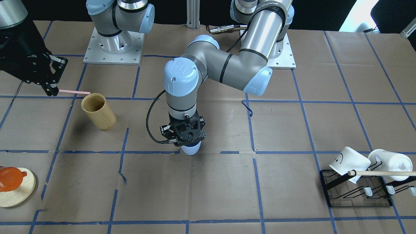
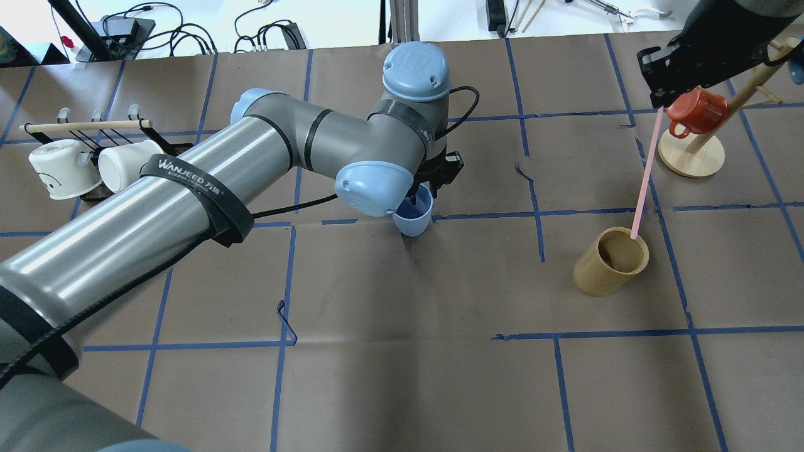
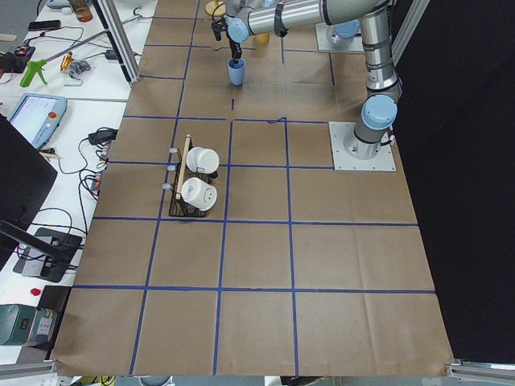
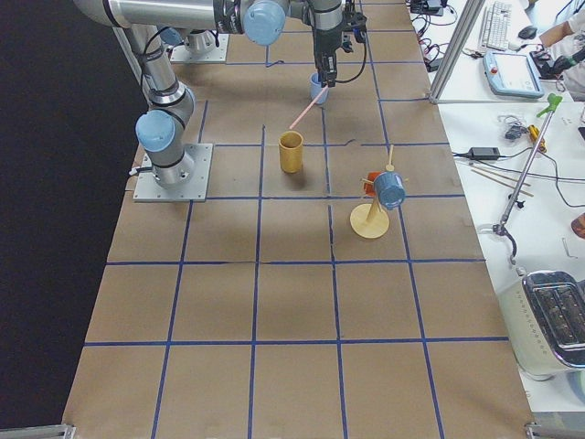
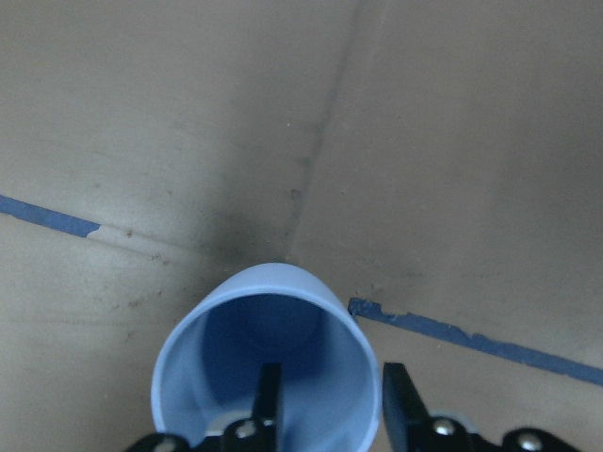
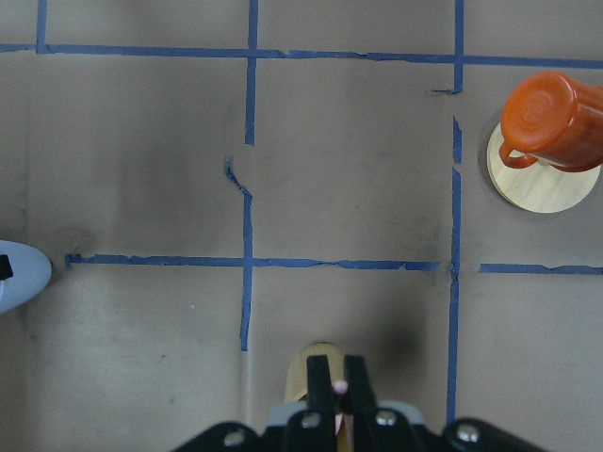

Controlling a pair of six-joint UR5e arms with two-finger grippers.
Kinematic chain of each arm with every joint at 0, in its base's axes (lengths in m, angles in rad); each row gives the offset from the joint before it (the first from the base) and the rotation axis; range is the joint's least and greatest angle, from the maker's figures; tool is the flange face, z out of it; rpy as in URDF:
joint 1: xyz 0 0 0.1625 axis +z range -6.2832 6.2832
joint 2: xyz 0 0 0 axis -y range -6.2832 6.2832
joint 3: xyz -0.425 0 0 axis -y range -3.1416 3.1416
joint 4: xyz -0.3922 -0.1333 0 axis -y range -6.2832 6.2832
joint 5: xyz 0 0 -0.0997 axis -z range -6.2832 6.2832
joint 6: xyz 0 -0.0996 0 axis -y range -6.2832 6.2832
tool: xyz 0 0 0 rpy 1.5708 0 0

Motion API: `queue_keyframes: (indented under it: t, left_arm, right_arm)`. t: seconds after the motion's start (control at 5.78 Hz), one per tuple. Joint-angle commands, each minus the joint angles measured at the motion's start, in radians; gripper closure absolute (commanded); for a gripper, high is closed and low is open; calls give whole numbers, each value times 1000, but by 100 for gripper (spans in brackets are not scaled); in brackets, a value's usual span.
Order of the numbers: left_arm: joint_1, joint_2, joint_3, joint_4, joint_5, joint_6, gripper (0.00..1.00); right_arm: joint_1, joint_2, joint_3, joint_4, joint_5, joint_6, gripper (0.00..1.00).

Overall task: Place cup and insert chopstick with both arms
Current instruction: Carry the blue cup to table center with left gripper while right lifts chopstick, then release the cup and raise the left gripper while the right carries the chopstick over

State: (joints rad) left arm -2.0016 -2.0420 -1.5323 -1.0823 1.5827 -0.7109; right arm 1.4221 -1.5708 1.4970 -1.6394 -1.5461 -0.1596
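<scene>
The pale blue cup (image 2: 414, 216) stands upright near the table's middle, at or just above the paper. My left gripper (image 1: 186, 135) points straight down and is opening at the cup's rim. In the left wrist view one finger (image 5: 268, 394) is inside the cup (image 5: 236, 358) and the other is outside its wall. My right gripper (image 2: 656, 100) is raised at the far right and shut on a pink chopstick (image 2: 644, 182). The chopstick slants down, with its tip at the mouth of the tan wooden cylinder (image 2: 590, 279). The chopstick also shows in the front view (image 1: 74, 92).
The tan cylinder (image 1: 98, 111) stands about one grid square from the cup. A black rack (image 1: 357, 191) holds two white mugs and a wooden dowel. An orange mug (image 2: 697, 110) hangs on a wooden stand (image 2: 691, 160) below the right gripper.
</scene>
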Motion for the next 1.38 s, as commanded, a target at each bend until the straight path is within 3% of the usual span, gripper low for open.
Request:
queue_keyframes:
  t: [0.0, 0.35, 0.52, 0.87, 1.04, 1.21]
  left_arm:
    - [76, 125, 21, -142, -1, 158, 1]
    - [250, 366, 14, -433, -6, 504, 1]
    - [317, 452, -2, -505, -10, 587, 1]
    - [397, 490, -14, -531, -4, 689, 2]
    - [388, 491, -19, -522, -12, 686, 1]
    - [394, 496, -20, -522, -4, 688, 1]
  right_arm:
    - [93, 95, -162, 114, -3, 160, 90]
    - [110, 124, -172, 93, -3, 172, 90]
    - [122, 177, -216, 57, 0, 173, 90]
    - [275, 376, -456, 55, -14, 370, 90]
    - [350, 459, -545, 53, -14, 500, 90]
    - [400, 498, -575, 47, -14, 565, 90]
